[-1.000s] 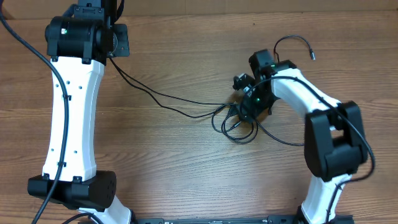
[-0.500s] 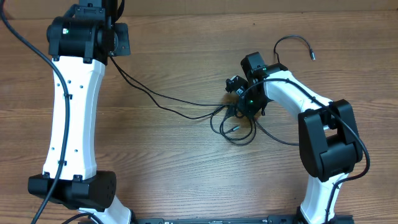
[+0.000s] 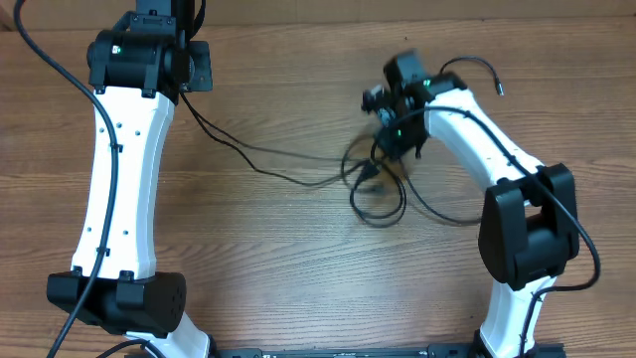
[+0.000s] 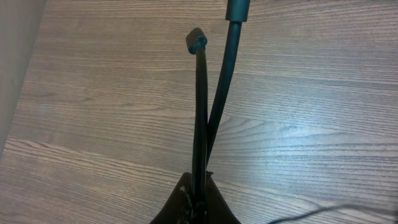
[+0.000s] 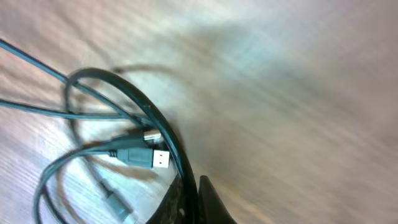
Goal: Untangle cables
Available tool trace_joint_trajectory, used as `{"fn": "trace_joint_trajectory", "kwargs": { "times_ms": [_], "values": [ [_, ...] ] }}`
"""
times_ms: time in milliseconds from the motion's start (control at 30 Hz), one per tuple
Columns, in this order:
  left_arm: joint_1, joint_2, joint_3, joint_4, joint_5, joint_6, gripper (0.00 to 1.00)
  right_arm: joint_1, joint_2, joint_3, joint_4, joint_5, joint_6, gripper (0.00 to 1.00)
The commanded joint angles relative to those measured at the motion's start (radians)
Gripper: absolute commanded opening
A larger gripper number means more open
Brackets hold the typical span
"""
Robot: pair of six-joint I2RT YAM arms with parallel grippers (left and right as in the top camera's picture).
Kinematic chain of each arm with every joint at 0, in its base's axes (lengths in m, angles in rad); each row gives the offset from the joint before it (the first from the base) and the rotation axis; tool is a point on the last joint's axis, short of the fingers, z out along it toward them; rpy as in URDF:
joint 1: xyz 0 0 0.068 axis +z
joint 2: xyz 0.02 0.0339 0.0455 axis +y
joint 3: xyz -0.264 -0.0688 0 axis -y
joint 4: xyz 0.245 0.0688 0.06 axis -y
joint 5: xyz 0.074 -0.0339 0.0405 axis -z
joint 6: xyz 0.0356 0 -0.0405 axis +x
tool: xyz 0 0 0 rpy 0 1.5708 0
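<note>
From above, the cables (image 3: 378, 204) lie on the table (image 3: 288, 268) right of centre as a few loose black loops. Two strands run from them far and left to the wrist end of the left arm (image 3: 119, 179). Another curls out to a small end (image 3: 498, 88) at the far right. The right arm (image 3: 477, 129) bends in from the near right, and the right gripper (image 3: 386, 157) points down at the far edge of the loops, though this part is blurred. In the left wrist view, the left gripper (image 4: 196, 200) has its fingers together, pinching a thin black strand. That strand rises straight away to a small plug (image 4: 196, 40), and a thicker dark cord (image 4: 224, 81) slants beside it. In the right wrist view, also blurred, the right gripper sits at the bottom edge with its fingers together, clamped on a black strand of the cables. The loops spread to the left, and a silvery plug lies among them, just beside the held strand.
</note>
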Motion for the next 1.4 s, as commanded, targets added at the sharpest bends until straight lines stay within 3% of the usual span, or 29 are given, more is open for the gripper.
{"fn": "trace_joint_trajectory", "kwargs": {
  "times_ms": [0, 167, 467, 833, 1000, 1133, 1200, 1367],
  "values": [
    [0.010, 0.008, -0.002, 0.005, 0.001, 0.016, 0.04, -0.005, -0.090, 0.116, -0.003, 0.115, 0.074, 0.04],
    [0.010, 0.008, -0.002, 0.000, -0.001, 0.023, 0.04, -0.032, -0.161, 0.237, 0.002, 0.259, 0.139, 0.04],
    [0.010, 0.008, -0.002, -0.008, 0.000, 0.022, 0.04, -0.106, -0.299, 0.449, 0.008, 0.263, 0.142, 0.04],
    [0.010, 0.008, -0.002, -0.011, 0.045, 0.018, 0.04, -0.154, -0.412, 0.496, 0.055, 0.267, 0.138, 0.04],
    [0.006, 0.008, -0.002, 0.004, 0.240, 0.035, 0.04, -0.153, -0.434, 0.496, 0.099, 0.187, 0.164, 0.04],
    [-0.034, 0.008, -0.002, 0.042, 0.469, 0.154, 0.04, -0.153, -0.433, 0.495, 0.120, 0.002, 0.194, 0.04],
    [-0.069, 0.008, -0.002, 0.065, 0.449, 0.187, 0.04, -0.153, -0.434, 0.495, 0.127, -0.081, 0.199, 0.04],
    [-0.129, 0.027, -0.051, 0.147, 0.231, 0.169, 0.04, -0.153, -0.464, 0.495, 0.134, -0.225, 0.228, 0.04]
  ]
}}
